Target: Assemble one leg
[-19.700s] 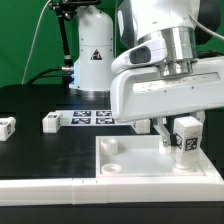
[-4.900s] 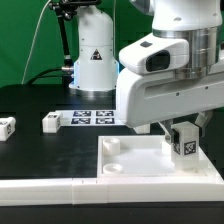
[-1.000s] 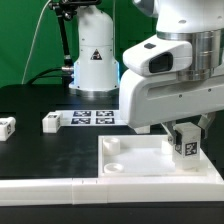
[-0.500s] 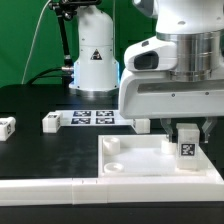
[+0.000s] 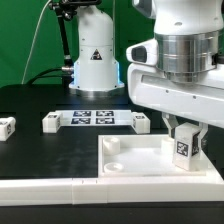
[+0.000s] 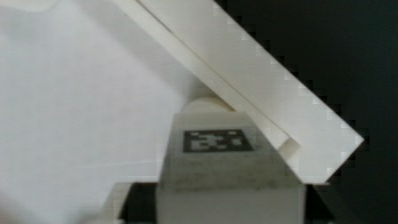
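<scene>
I am looking at my tool (image 5: pixel 186 138) first. It is squeezing the leg (image 5: pixel 184 152) between its two fingers, so it is clamped on it. The leg is standing up straight, with its tag facing the camera, over a corner of the big white panel (image 5: pixel 140 160). I cannot tell if it is sitting all the way in its hole.

I am guessing the picking up and carrying are done. Pushing or twisting the leg in tight and letting go are what is left.

In the exterior view, a round hole (image 5: pixel 110 147) is showing in the panel at 9 o'clock from the tool. Three other small blocks (image 5: pixel 52 122) and the marker board (image 5: pixel 95 117) are lying on the black bench (image 5: pixel 40 150) toward 10 o'clock. A long white bar (image 5: pixel 40 186) is lying at 8 o'clock. A green curtain (image 5: pixel 20 40) and a white robot base (image 5: pixel 95 55) are standing at 11 o'clock.
</scene>
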### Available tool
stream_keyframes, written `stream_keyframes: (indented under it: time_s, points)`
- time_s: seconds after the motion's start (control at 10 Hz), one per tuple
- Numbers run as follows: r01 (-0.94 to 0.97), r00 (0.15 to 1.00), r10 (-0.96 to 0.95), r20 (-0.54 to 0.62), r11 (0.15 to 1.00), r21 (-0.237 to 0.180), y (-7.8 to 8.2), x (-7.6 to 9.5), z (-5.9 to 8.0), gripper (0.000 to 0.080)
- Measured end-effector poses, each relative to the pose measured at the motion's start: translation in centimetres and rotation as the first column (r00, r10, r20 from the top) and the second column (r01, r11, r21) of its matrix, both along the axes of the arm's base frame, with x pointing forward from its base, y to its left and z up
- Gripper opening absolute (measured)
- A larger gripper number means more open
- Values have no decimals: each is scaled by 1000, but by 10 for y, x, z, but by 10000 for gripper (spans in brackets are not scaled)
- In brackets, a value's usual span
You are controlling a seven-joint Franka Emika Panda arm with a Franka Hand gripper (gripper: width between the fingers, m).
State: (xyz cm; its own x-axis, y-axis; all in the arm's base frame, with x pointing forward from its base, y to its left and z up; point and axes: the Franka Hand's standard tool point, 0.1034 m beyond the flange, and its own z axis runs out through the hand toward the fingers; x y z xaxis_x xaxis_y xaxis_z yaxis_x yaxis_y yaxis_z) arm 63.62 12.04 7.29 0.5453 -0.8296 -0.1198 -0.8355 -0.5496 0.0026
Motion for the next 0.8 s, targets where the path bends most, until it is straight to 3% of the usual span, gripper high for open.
stream_keyframes:
  time_s: [0.2, 0.4, 0.6, 0.7, 0.8]
  points:
    - [136, 991, -136, -14, 991, -6, 1, 0, 0, 292]
    - [121, 993, -121, -13, 993, -2, 1, 0, 0, 292]
    - [78, 997, -78, -5, 997, 1, 4, 0, -1, 588]
    - [-27, 1000, 27, 6, 1000, 2, 4, 0, 0, 588]
    - [-175, 984, 175, 21, 985, 0, 5, -1, 0, 638]
